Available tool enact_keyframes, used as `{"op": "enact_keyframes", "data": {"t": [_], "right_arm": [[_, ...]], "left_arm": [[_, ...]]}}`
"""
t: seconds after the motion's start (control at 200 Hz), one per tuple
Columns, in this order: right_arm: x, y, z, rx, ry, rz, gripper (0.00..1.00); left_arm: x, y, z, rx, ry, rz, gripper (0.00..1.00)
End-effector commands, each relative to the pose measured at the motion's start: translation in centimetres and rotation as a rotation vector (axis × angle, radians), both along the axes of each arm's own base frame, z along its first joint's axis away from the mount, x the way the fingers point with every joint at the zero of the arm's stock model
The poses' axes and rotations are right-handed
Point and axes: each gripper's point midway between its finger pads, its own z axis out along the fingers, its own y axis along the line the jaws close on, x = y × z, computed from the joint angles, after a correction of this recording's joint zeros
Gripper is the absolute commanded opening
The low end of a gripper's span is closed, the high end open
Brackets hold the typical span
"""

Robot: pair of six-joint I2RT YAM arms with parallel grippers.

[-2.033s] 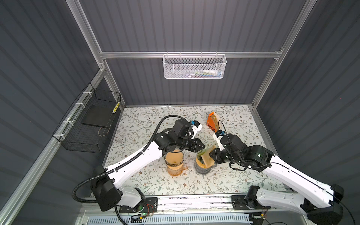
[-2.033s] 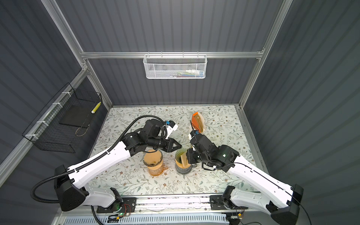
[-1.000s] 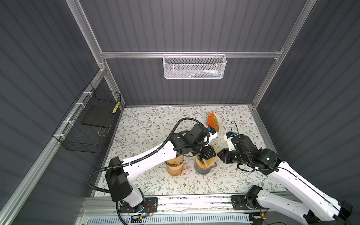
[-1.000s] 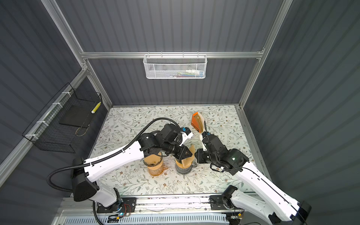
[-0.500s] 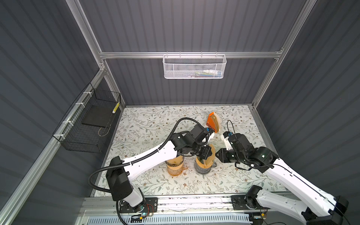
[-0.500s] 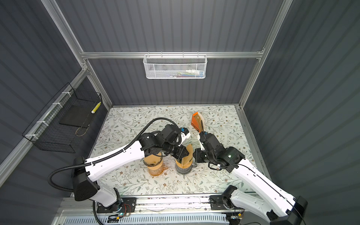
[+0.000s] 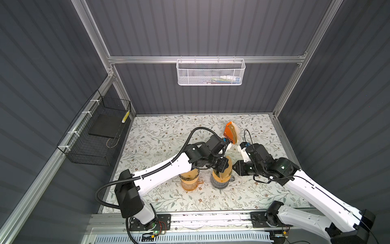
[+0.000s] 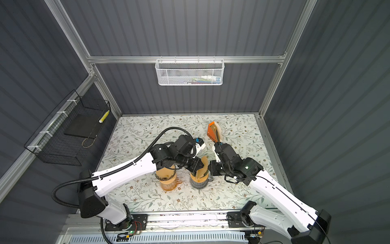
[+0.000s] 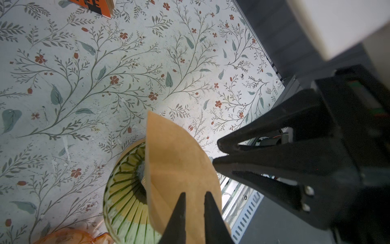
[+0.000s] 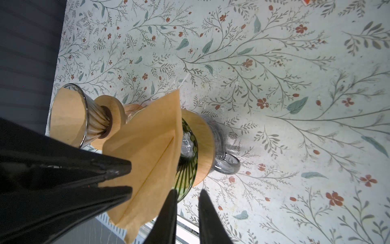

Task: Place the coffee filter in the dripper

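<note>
1. Floral table (image 7: 160, 135): green dripper (image 9: 124, 190) towards front edge.
2. Coffee filter (image 10: 147, 147), folded flat, lodged tip-down in it, rim pinched by neither gripper.
3. Right gripper (image 10: 186, 193) slightly parted, empty.
4. Paper judged light, floppy; rim hold favoured.

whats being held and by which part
Nothing: the coffee filter stands free of the left gripper; tip in the dripper. The right gripper holds nothing.

Too small to read, upper centre in both top views: contents of white mesh basket (image 7: 210, 72); in left wrist view, dripper (image 9: 124, 190) half-masked by coffee filter (image 9: 179, 164), orange box (image 9: 99, 9) cropped at edge
</note>
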Motion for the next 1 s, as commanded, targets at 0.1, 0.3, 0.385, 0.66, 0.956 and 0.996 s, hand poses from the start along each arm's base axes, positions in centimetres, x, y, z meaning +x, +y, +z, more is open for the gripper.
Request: {"op": "enact_keyframes", "data": {"t": [0.1, 0.3, 0.385, 0.66, 0.956, 0.996], "right_arm": [[0.0, 0.3, 2.7, 0.043, -0.062, 0.010, 0.27], [0.1, 1.0, 1.7, 0.032, -0.042, 0.025, 0.28], [0.3, 1.1, 1.1, 0.020, -0.034, 0.022, 0.28], [0.3, 0.7, 0.2, -0.007, -0.033, 0.007, 0.27], [0.6, 1.3, -0.1, 0.005, -0.026, 0.017, 0.23], [0.6, 1.4, -0.1, 0.009, -0.025, 0.019, 0.22]], "left_arm": [[-0.1, 0.8, 1.4, -0.009, -0.042, 0.001, 0.18], [-0.1, 0.8, 1.4, -0.009, -0.044, 0.002, 0.18], [-0.1, 0.9, 1.4, -0.007, -0.047, 0.002, 0.18], [0.0, 1.1, 1.0, 0.011, -0.048, 0.005, 0.18], [0.0, 1.5, 0.6, 0.024, -0.048, 0.016, 0.17], [0.0, 1.6, 0.5, 0.028, -0.047, 0.017, 0.17]]}}
